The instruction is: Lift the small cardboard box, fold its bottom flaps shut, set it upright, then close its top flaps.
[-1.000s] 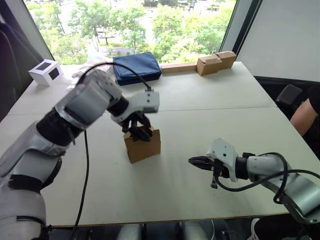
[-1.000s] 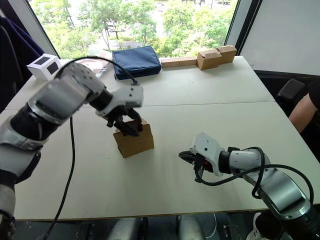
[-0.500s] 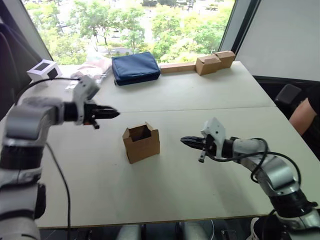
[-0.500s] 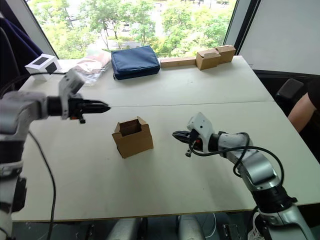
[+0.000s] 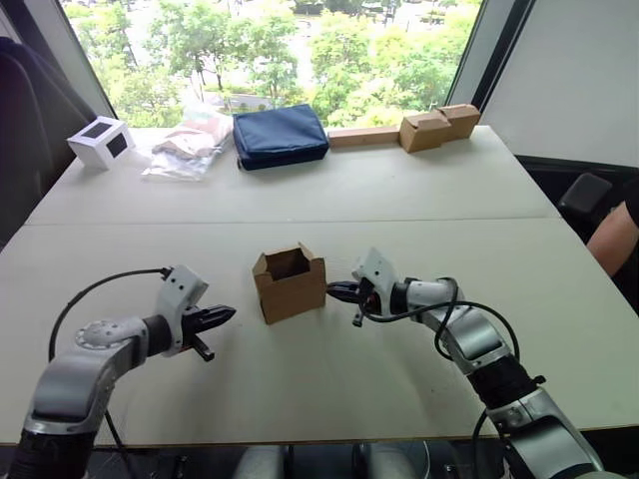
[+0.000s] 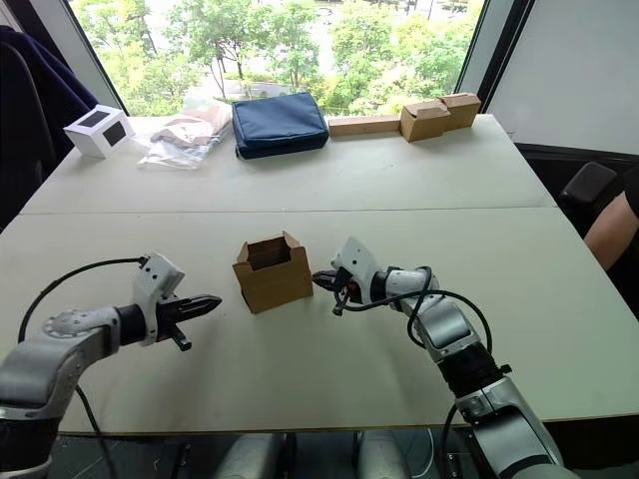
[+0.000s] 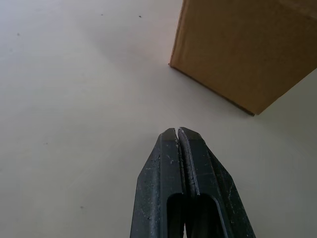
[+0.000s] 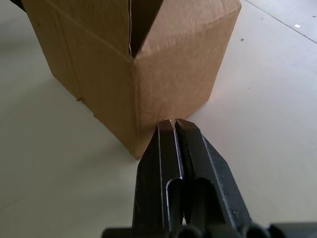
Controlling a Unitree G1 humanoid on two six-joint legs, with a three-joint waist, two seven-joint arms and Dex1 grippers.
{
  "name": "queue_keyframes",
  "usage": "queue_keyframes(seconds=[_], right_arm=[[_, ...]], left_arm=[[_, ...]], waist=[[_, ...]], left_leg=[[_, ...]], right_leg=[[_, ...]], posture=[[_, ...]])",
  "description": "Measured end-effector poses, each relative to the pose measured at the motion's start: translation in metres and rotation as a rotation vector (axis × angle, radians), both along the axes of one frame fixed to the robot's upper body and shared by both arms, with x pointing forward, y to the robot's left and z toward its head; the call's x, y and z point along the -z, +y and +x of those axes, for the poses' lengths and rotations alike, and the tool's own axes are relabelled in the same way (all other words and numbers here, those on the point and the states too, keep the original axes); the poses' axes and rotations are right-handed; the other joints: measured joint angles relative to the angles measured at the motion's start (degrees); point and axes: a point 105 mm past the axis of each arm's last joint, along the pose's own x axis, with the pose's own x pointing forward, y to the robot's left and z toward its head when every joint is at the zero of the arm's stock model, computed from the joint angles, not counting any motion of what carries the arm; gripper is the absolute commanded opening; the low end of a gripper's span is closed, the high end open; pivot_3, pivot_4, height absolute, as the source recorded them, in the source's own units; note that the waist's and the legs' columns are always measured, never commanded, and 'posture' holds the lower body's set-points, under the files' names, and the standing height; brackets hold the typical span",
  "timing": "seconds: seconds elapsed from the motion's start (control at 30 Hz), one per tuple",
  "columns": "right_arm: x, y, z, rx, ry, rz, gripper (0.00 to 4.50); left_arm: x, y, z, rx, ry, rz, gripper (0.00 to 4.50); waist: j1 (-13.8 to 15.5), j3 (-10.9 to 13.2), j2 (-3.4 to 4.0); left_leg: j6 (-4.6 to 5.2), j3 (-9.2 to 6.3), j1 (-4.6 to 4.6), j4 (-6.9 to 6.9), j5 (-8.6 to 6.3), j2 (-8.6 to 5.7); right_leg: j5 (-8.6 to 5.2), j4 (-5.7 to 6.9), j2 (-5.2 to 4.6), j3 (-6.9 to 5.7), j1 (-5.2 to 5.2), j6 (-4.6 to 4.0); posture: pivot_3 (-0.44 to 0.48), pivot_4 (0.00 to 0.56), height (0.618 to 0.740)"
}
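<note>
The small cardboard box (image 5: pixel 290 286) stands upright in the middle of the table, its top flaps (image 5: pixel 287 256) standing up around an open top. My left gripper (image 5: pixel 225 314) is shut and empty, low over the table a short way to the box's left, pointing at it. In the left wrist view its closed fingertips (image 7: pixel 177 133) aim at the box's lower corner (image 7: pixel 245 49), still apart from it. My right gripper (image 5: pixel 332 289) is shut and empty, its tips right at the box's right side. The right wrist view puts those fingertips (image 8: pixel 173 124) against the box's lower corner (image 8: pixel 133 79).
At the table's far side lie a navy pouch (image 5: pixel 280 135), a clear plastic bag (image 5: pixel 190 140), a white cube with a black face (image 5: pixel 100 142) and paler cardboard blocks with a long strip (image 5: pixel 419 128). A person's arm (image 5: pixel 617 239) shows at the right edge.
My left gripper left the box's top, swung down to the table left of the box and shut. My right gripper moved left up to the box's side. The camera tilted.
</note>
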Motion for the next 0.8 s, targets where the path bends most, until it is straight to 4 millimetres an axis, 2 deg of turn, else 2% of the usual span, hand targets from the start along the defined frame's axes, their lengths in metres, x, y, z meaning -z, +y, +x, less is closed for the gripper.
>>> queue_keyframes(seconds=[0.23, 0.3, 0.5, 0.8], right_arm=[[0.004, 0.008, -0.002, -0.016, 0.008, 0.012, 0.0], [0.002, 0.003, -0.007, -0.006, 0.013, 0.017, 0.0], [0.01, -0.004, -0.027, -0.003, 0.063, 0.006, 0.0], [0.011, -0.007, -0.042, -0.002, 0.087, -0.002, 0.0]], left_arm=[[0.009, -0.029, 0.001, 0.097, 0.006, -0.006, 0.03], [0.01, -0.034, 0.002, 0.121, 0.005, 0.001, 0.03], [0.015, -0.038, 0.006, 0.166, 0.008, 0.025, 0.03], [0.014, -0.04, 0.007, 0.205, 0.016, 0.039, 0.03]], waist=[[-0.6, 0.0, 0.01], [-0.7, 0.0, 0.02], [-1.1, 0.0, 0.03], [-1.1, 0.0, 0.04]], left_leg=[[-0.04, -0.01, 0.02, -0.04, 0.02, 0.01], [-0.04, -0.02, 0.02, -0.06, 0.02, 0.0], [-0.05, -0.01, 0.05, -0.07, 0.0, 0.01], [-0.04, -0.01, 0.05, -0.07, 0.0, 0.03]], right_leg=[[0.0, 0.02, 0.05, -0.01, 0.0, 0.0], [0.0, 0.01, 0.04, -0.01, 0.01, 0.0], [0.0, 0.0, 0.07, -0.01, 0.01, 0.0], [0.0, -0.01, 0.07, 0.0, 0.02, 0.0]], posture=[[0.0, 0.15, 0.737], [0.0, 0.15, 0.737], [0.0, 0.15, 0.737], [0.0, 0.15, 0.737]])
